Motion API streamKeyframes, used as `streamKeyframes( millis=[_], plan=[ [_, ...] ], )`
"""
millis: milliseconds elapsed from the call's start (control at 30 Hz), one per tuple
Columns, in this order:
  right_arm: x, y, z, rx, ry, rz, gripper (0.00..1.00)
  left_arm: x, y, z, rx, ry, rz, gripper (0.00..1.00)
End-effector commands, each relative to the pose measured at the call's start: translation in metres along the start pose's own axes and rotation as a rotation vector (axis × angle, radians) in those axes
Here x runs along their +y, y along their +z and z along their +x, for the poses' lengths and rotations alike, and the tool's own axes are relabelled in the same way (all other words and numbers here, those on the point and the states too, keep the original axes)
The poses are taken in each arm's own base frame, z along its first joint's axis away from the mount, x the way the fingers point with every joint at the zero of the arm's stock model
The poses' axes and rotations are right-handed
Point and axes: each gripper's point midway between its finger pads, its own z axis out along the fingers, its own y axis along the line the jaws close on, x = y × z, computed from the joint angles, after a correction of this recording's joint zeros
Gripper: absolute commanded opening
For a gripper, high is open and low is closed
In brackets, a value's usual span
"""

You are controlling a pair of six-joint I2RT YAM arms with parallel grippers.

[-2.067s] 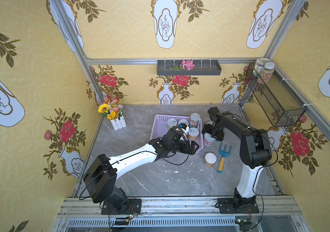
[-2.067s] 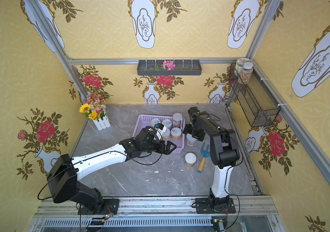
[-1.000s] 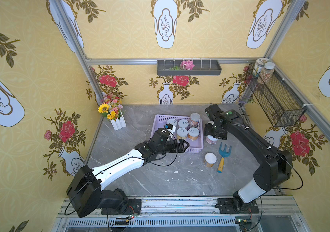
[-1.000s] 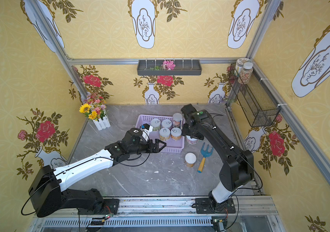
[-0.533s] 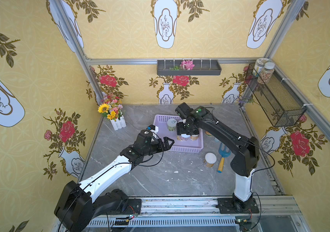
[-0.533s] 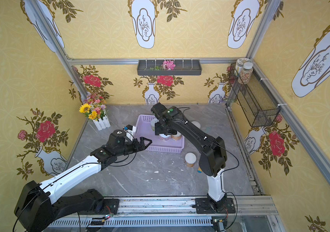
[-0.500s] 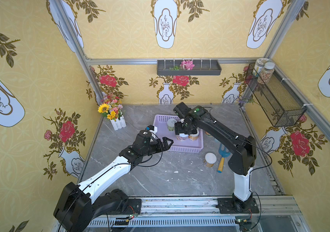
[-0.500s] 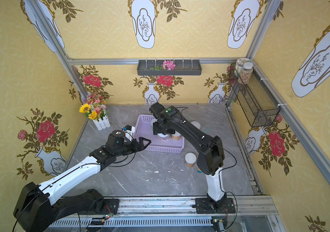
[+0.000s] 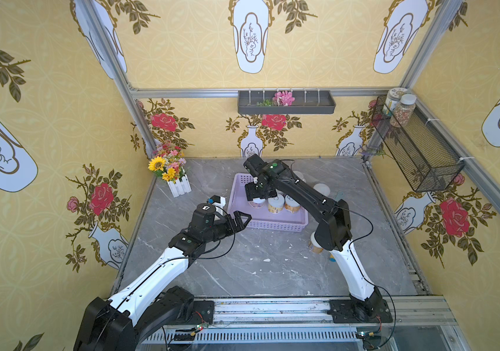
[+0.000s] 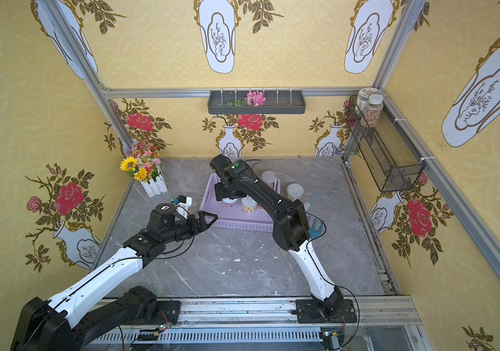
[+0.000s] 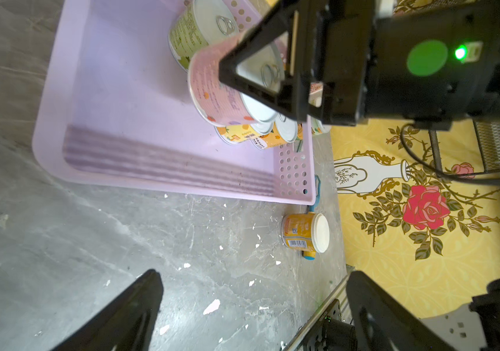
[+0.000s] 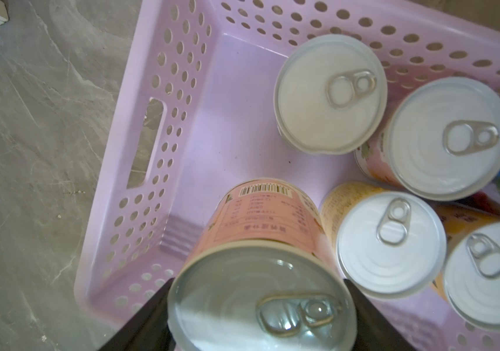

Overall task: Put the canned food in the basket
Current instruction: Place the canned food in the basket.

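The right gripper point(image 9: 256, 194) squeezes the pink can point(image 12: 260, 240) above the basket point(image 12: 157, 91) and its bare side, so lower it straight, clear of the other cans point(image 12: 330, 94); the left gripper point(image 11: 254, 273) hangs wide apart nearby.

pink can point(image 12: 268, 218): above the basket point(image 11: 181, 170); barcode and a boxed block of small print on its label, characters too blurred to read.
yellow can point(image 11: 298, 232): on the table point(image 11: 60, 243) just beside the basket; barcode and a small square code, digits too small to read.
green can point(image 11: 184, 36): inside the basket; lines of fine print, unreadable.
left wrist housing point(image 9: 205, 208): small white emblem near the basket, no letters legible.
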Motion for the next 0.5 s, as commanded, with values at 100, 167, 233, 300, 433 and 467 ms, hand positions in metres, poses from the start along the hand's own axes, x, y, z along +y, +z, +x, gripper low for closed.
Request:
streamKeyframes(
  millis=[100,167,233,300,433,467],
  plan=[
    [-0.005,0.028,-0.014,-0.034,-0.06,0.052,0.63,0.0,-0.001,0.003,0.011,0.003,0.005,1.0],
    [-0.011,0.036,-0.013,-0.032,-0.069,0.082,0.63,0.001,-0.001,0.004,0.013,0.004,0.0,1.0],
    [-0.016,0.043,-0.014,-0.032,-0.078,0.101,0.63,0.008,-0.003,-0.003,-0.007,-0.01,-0.015,1.0],
    [-0.02,0.048,-0.017,-0.039,-0.09,0.116,0.63,0.009,-0.003,-0.002,-0.006,-0.009,-0.015,1.0],
    [-0.032,0.055,-0.02,-0.042,-0.087,0.151,0.66,0.009,-0.002,-0.001,-0.001,-0.014,-0.012,1.0],
    [-0.033,0.056,-0.02,-0.04,-0.085,0.156,0.67,0.009,-0.001,-0.002,-0.002,-0.014,-0.011,1.0]
  ],
)
